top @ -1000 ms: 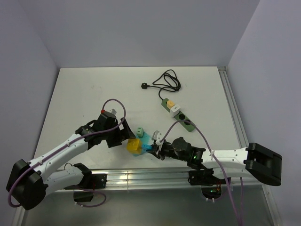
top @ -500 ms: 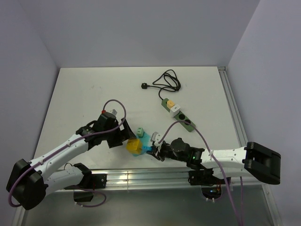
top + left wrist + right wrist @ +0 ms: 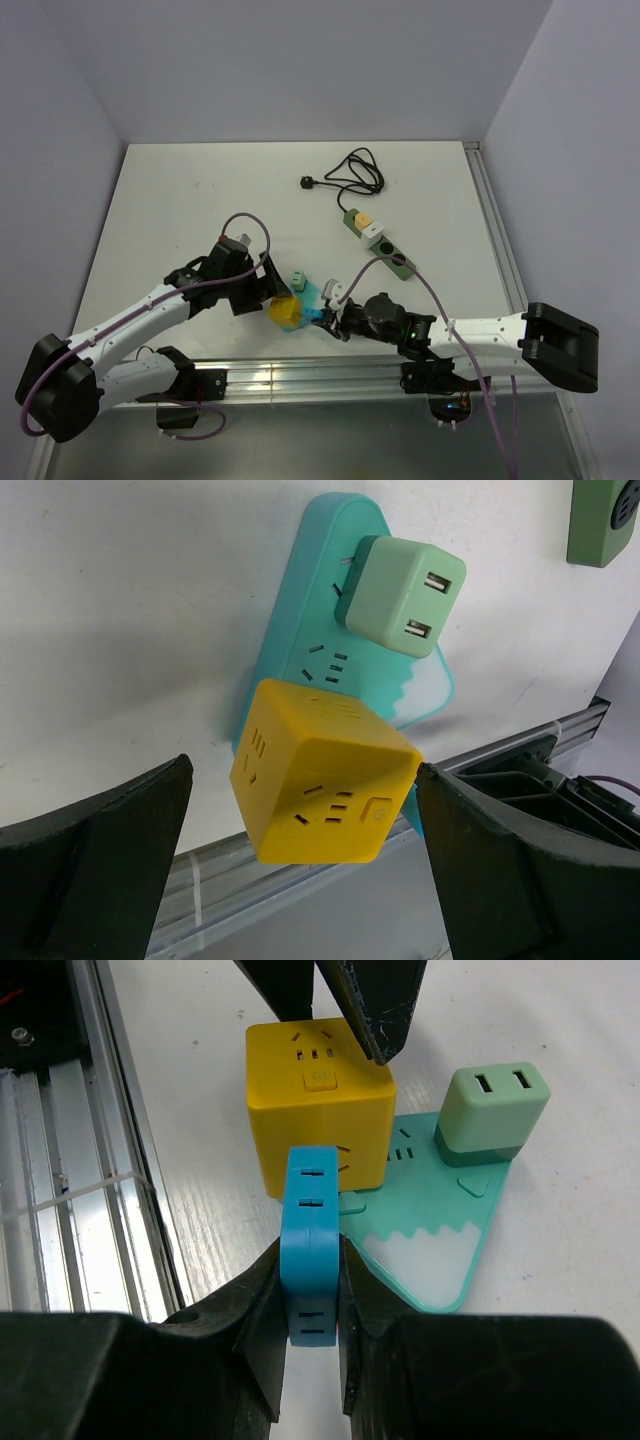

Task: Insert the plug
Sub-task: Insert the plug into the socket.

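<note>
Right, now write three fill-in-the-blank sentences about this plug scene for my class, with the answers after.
The plug clamped in the right jaws is coloured ____.
The left jaws stand ____ on either side of the yellow cube.
The green adapter on the teal power strip shows ____ USB ports.
Missing words: blue; open; two.

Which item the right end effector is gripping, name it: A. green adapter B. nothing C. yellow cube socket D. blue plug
D: in the right wrist view, the right end effector is closed on the blue plug, with the yellow cube socket just beyond it.
</note>
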Tool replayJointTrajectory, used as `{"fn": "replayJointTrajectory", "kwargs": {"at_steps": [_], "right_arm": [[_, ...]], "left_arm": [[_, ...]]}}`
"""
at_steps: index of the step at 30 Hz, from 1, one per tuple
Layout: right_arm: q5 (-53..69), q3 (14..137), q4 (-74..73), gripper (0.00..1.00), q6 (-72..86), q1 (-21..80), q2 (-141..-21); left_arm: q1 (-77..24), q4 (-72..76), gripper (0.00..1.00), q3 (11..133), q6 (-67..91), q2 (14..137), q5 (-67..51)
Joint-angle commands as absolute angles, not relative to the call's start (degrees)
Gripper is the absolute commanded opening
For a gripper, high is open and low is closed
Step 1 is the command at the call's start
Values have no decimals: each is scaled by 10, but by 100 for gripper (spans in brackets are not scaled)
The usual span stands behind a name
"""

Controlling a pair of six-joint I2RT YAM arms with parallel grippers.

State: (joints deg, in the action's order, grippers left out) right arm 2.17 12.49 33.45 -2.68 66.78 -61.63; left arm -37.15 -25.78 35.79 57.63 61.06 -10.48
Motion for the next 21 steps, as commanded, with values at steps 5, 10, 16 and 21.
{"fn": "replayJointTrajectory", "kwargs": {"at_steps": [5,10,16,21], "right_arm": [[27,150,359,0,-33,672,-622],[24,153,360,0,-33,675,-628],[18,158,363,0,-33,679,-635],[8,163,371,0,-30,682,-646]], "left_arm": [[-368,-232,100,359,565,614,-120],[-369,-216,100,351,570,617,-133],[-368,-182,99,323,585,622,-159],[-368,-129,100,291,601,632,-184]]}}
